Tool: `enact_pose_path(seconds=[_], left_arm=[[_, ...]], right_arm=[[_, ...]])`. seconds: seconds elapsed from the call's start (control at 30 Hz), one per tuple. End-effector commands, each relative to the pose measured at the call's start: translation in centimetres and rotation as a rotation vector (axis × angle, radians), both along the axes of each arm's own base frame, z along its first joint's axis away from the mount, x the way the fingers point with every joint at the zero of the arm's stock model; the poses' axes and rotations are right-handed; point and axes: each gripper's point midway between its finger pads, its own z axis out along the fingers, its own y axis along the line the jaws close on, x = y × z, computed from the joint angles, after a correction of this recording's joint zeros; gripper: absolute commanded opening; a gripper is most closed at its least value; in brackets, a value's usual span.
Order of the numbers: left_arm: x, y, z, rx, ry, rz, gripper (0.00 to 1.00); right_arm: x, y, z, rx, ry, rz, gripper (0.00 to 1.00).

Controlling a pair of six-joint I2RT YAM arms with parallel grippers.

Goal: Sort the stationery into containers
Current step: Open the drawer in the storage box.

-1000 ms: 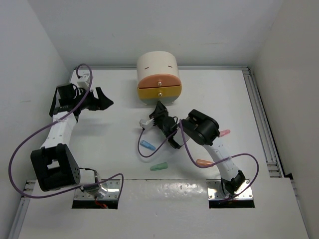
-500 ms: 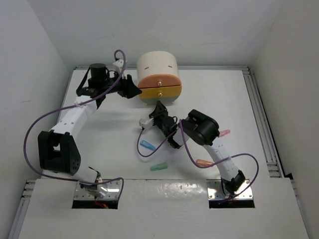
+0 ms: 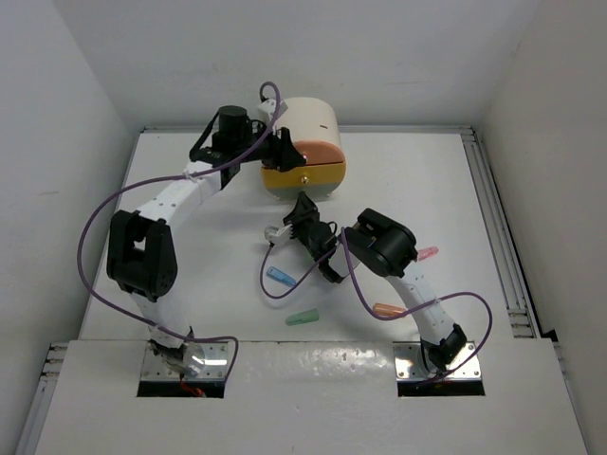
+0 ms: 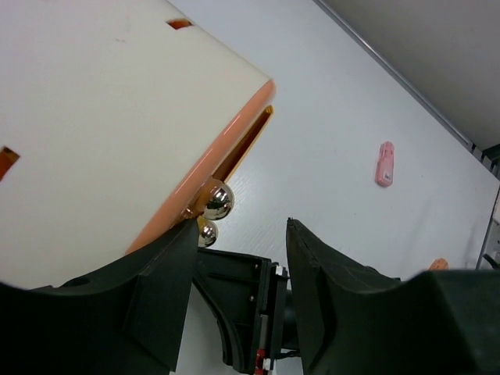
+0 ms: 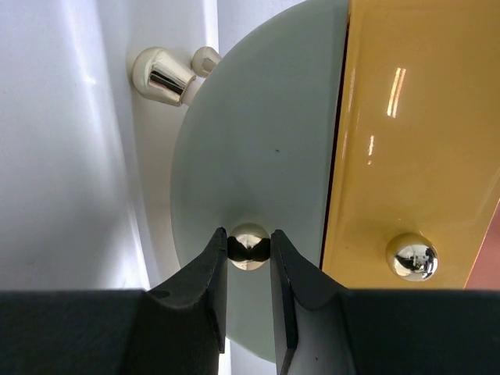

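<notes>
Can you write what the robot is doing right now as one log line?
left gripper: open, by peach drawer knob | right gripper: shut on pale drawer knob | pink piece: loose on table

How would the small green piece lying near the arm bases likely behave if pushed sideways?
The green piece is tiny beside the cabinet, so probably light, likely to skid on the smooth table. Its long, tapered shape may make it roll or pivot, not travel straight.

The left gripper (image 3: 288, 155) and the right gripper (image 3: 302, 207), clamped on a knob (image 5: 249, 247), block the cabinet's (image 3: 302, 118) front; the table (image 3: 408, 171) right of it lies open.
</notes>
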Motion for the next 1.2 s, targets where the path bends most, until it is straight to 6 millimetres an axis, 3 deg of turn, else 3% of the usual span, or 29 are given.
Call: enact_pose_path(seconds=[0.0, 0.17, 0.37, 1.17], left_arm=[[1.3, -0.7, 2.2, -0.018, -0.065, 0.036, 0.55], [2.7, -1.4, 0.8, 0.008, -0.047, 0.067, 0.55], [3.4, -1.6, 0.9, 0.023, -0.063, 0.078, 0.56], [4.2, -0.3, -1.1, 0.094, -0.044, 0.119, 0.59]], right_arm=[[-0.6, 0.4, 3.5, 0.186, -0.109, 0.027, 0.0], [-0.8, 0.1, 3.2, 0.184, -0.098, 0.024, 0.0], [-1.6, -0.4, 3.5, 0.189, -0.082, 0.022, 0.0], [-6.3, -1.6, 3.3, 0.203, 0.003, 0.017, 0.0]])
